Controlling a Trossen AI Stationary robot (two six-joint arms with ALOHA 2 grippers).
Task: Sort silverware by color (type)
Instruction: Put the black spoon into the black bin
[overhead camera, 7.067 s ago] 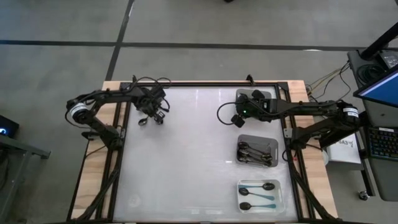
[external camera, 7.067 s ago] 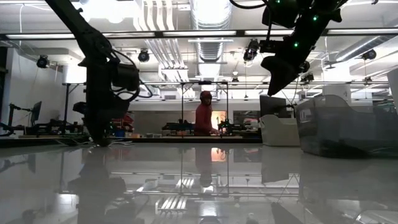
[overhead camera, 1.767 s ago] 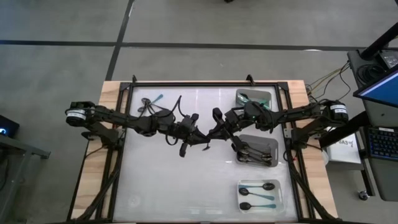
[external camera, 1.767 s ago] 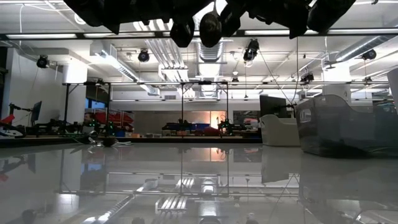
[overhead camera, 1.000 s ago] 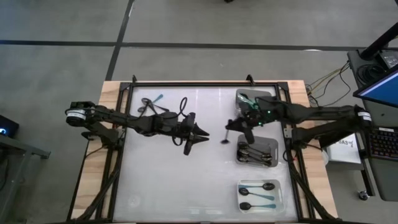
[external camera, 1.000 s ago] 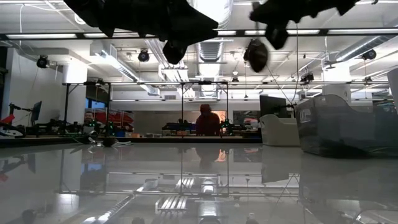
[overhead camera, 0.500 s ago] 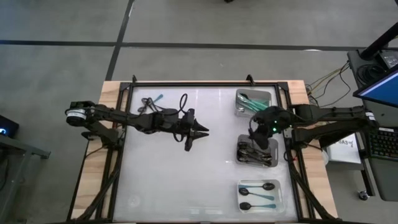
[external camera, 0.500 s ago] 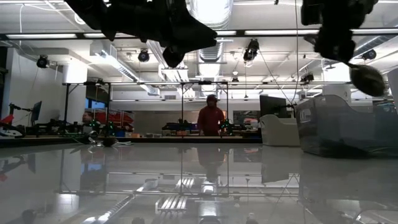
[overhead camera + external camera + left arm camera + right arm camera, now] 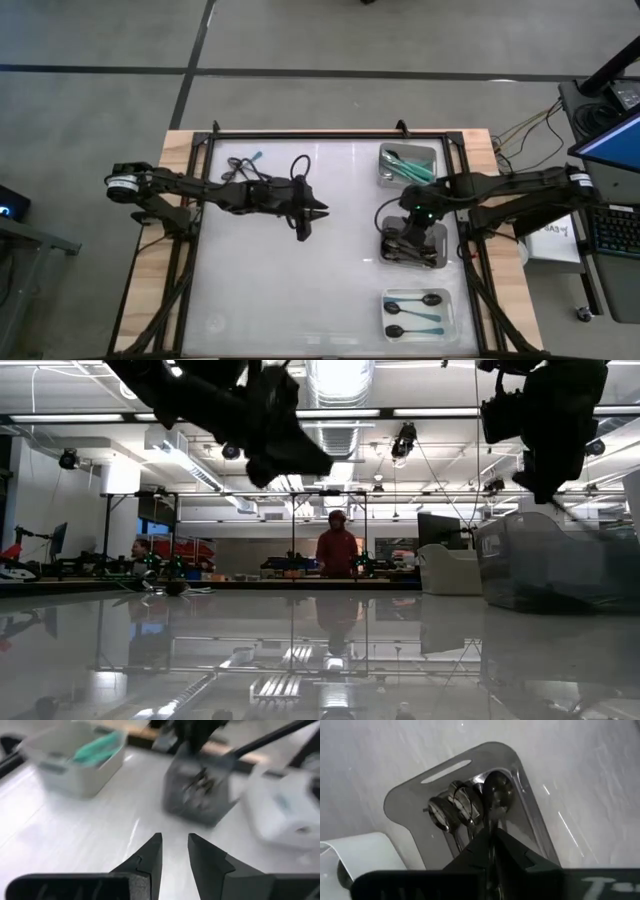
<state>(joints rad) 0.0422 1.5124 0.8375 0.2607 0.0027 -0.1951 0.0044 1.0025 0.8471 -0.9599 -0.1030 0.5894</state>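
Observation:
My right gripper [image 9: 408, 222] hangs over the grey tray [image 9: 432, 232], shut on an all-metal spoon [image 9: 497, 790] whose bowl points down toward the metal spoons [image 9: 452, 807] lying in that tray. My left gripper [image 9: 313, 211] hovers above the table's middle, pointing right, open by a narrow gap [image 9: 175, 851] and holding nothing. Teal-handled spoons [image 9: 403, 165] lie in the far tray, black-bowled teal ones [image 9: 412, 315] in the near white tray. A couple of loose spoons [image 9: 240, 163] rest flat near the table's far-left corner. My right gripper pinches the metal spoon's handle [image 9: 491, 822] between its two fingers, coming from above and pointing down. The spoon hangs below the fingers, bowl lowest, over the grey tray's spoons; whether the bowl touches them I cannot tell.
Three trays line the table's right side: far [image 9: 385, 152], grey middle [image 9: 550, 560] and near white [image 9: 452, 300]. The glossy tabletop [image 9: 280, 280] stretches bare between the arms. A person [image 9: 337, 550] stands in the room far behind the table.
My right gripper has carried the metal spoon from the table's middle toward the right edge, tipped to point down and come lower over the grey tray. My left gripper has drawn back slightly toward the left.

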